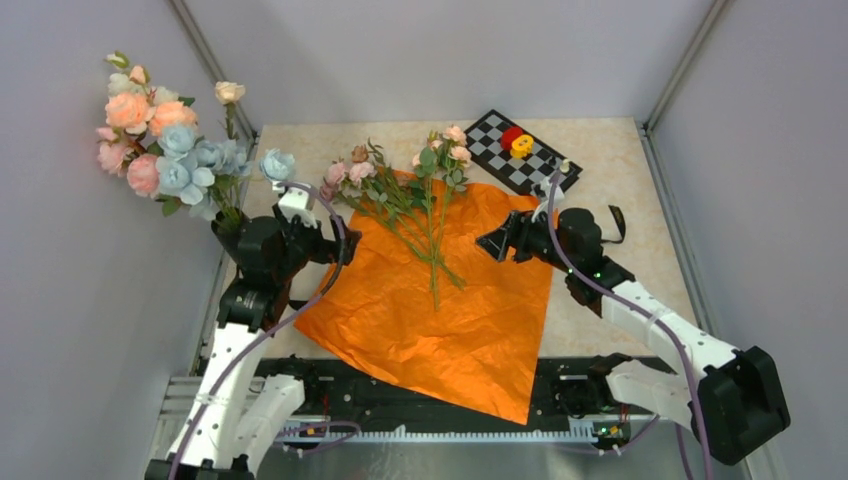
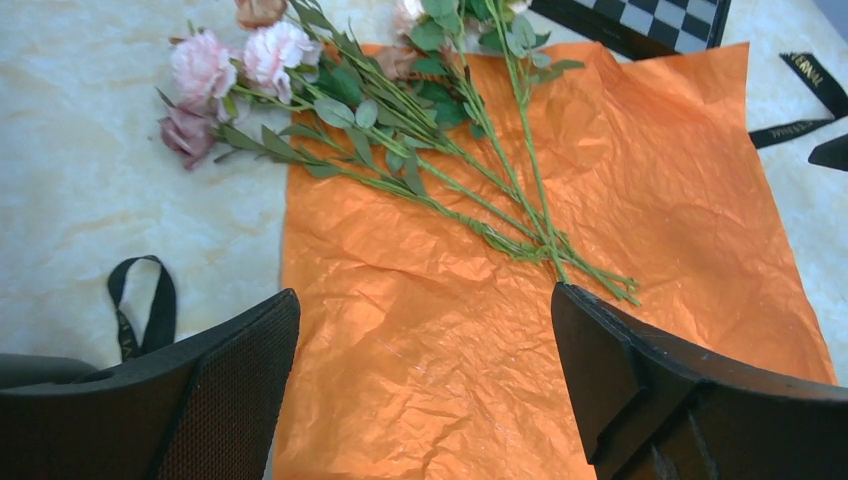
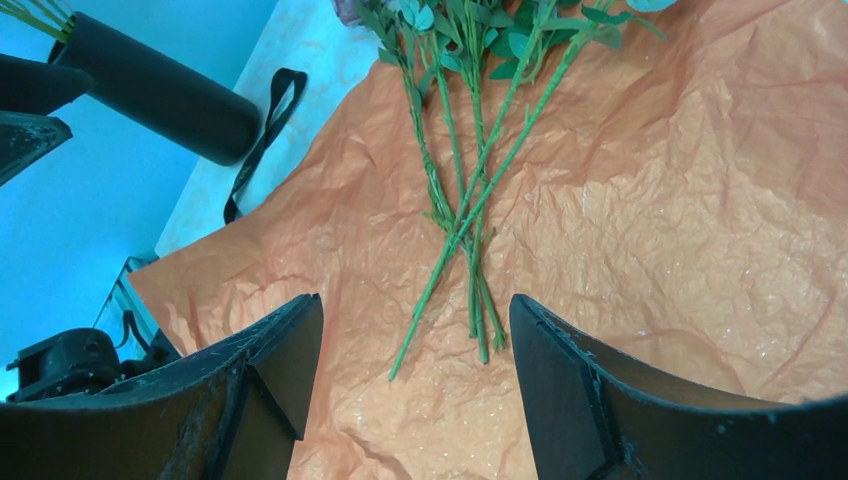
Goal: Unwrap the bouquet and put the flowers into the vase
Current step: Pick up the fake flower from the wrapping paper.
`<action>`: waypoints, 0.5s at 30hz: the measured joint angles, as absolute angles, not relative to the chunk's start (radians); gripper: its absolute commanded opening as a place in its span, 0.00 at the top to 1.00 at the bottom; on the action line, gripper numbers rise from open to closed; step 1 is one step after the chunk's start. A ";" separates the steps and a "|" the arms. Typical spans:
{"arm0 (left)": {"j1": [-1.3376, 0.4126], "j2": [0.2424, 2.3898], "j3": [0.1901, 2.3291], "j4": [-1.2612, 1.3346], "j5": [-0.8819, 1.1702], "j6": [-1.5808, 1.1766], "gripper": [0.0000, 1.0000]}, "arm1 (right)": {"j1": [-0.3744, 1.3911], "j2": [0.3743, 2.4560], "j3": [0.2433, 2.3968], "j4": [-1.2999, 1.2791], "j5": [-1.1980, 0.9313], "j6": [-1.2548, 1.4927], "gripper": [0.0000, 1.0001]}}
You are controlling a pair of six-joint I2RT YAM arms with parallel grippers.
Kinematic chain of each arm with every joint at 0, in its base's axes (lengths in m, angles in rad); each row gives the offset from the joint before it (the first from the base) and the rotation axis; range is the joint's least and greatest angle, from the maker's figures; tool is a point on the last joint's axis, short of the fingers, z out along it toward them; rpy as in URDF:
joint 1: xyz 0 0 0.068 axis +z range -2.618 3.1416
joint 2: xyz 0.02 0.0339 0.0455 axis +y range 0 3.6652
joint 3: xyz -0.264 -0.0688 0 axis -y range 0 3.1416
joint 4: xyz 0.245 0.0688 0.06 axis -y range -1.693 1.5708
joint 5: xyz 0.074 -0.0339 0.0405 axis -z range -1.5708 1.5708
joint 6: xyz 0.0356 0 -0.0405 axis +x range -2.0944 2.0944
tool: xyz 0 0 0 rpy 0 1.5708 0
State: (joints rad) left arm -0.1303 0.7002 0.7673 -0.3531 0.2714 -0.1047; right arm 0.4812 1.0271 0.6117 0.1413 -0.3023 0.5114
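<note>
The orange paper (image 1: 450,300) lies spread flat on the worktop (image 1: 600,170), one corner hanging over the near edge. A few flowers (image 1: 420,200) rest loose on it, their blooms toward the far side and their thin green stems meeting near the sheet's middle. The black vase (image 3: 160,90) stands at the left edge behind the left arm and holds a bunch (image 1: 165,140) of peach, pink and pale-blue blooms.

The left fingers (image 2: 230,380) are spread as wide as they go above the paper's left part, with nothing between them. The right fingers (image 3: 570,390) are wide apart too and hold nothing. They sit well above the paper, and the stem ends lie just ahead of them.

One black ribbon (image 2: 140,300) lies on the worktop left of the paper, and another (image 2: 800,100) lies off its right side. A checkerboard (image 1: 525,150) sits at the far right.
</note>
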 measured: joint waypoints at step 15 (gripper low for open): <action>-0.233 1.061 0.918 -0.358 0.388 -0.091 0.01 | 0.537 1.283 0.725 0.031 -0.200 0.564 0.38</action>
